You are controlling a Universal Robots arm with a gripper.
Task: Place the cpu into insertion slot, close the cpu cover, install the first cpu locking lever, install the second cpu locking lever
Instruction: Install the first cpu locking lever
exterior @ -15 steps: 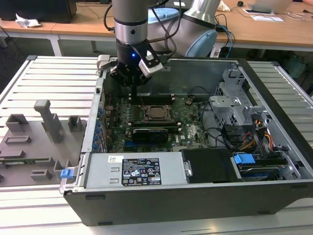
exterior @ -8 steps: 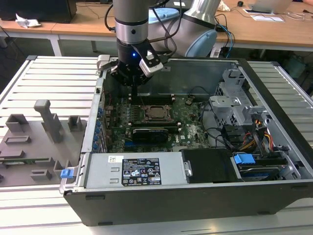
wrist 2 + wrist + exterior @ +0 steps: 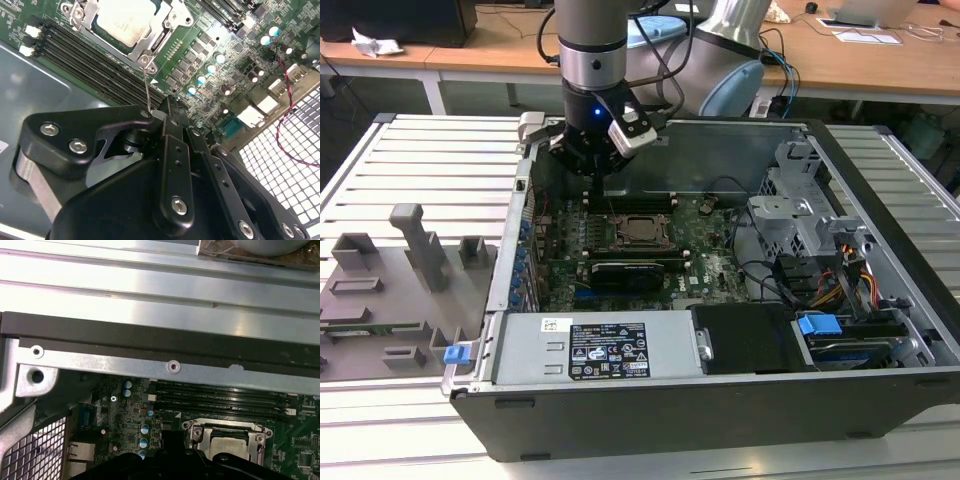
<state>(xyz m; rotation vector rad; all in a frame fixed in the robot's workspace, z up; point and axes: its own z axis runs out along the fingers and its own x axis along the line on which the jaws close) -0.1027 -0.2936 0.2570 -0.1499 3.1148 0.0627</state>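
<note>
The cpu (image 3: pixel 122 20) lies flat in the insertion slot (image 3: pixel 79 11), its pale metal top showing through the window of the cpu cover (image 3: pixel 156 40), which is down over it. In the exterior view the cpu (image 3: pixel 640 228) sits mid-board, and my gripper (image 3: pixel 590 172) hangs just behind and to the exterior view's left of it. The first wrist view shows the cpu (image 3: pixel 229 446) with the cover's frame (image 3: pixel 225 432) around it. A thin metal locking lever (image 3: pixel 146 90) rises from the socket's corner to my gripper (image 3: pixel 167 102), whose black fingers are shut. I cannot tell whether the lever is clamped or only touched.
Long black memory slots (image 3: pixel 95 57) run beside the socket. A black card (image 3: pixel 630 270), the power supply (image 3: pixel 610 350) and a drive cage (image 3: pixel 800 215) fill the case. The case's metal wall (image 3: pixel 150 335) stands close by. Grey fixtures (image 3: pixel 410 260) sit outside at the exterior view's left.
</note>
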